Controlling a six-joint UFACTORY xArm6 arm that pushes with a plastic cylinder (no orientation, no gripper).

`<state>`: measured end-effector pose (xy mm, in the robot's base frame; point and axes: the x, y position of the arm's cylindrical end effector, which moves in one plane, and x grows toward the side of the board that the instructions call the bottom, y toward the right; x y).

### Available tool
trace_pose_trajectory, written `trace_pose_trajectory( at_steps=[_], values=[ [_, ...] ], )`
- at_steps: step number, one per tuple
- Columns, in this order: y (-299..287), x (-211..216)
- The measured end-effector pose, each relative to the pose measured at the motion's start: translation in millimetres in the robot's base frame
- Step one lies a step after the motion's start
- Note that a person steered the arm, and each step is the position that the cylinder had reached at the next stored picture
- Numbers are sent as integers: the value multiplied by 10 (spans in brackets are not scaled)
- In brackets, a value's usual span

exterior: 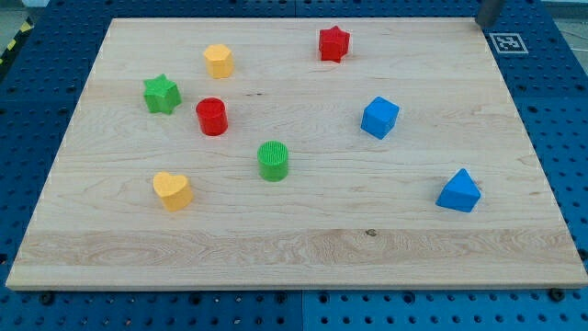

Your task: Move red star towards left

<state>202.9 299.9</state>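
The red star (334, 43) lies near the top of the wooden board (303, 248), a little right of centre. My tip (487, 25) shows as a grey rod end at the view's top right corner, just beyond the board's top right corner. It is far to the right of the red star and touches no block.
A yellow hexagon block (219, 61), green star (162, 94) and red cylinder (211, 117) sit left of the red star. A green cylinder (273, 160) and yellow heart (172, 190) lie lower left. A blue cube (379, 118) and blue wedge (458, 191) are on the right.
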Motion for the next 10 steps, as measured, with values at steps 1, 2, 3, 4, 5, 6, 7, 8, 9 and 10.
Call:
trace_pose_trajectory(
  at_steps=[1, 2, 3, 4, 5, 6, 7, 8, 9, 10],
  values=[
    [-181, 0],
    [-446, 0],
    [-627, 1],
    [-757, 1],
    [-827, 1],
    [-830, 1],
    [-856, 1],
    [-944, 1],
    [-962, 1],
    [-970, -1]
  ],
)
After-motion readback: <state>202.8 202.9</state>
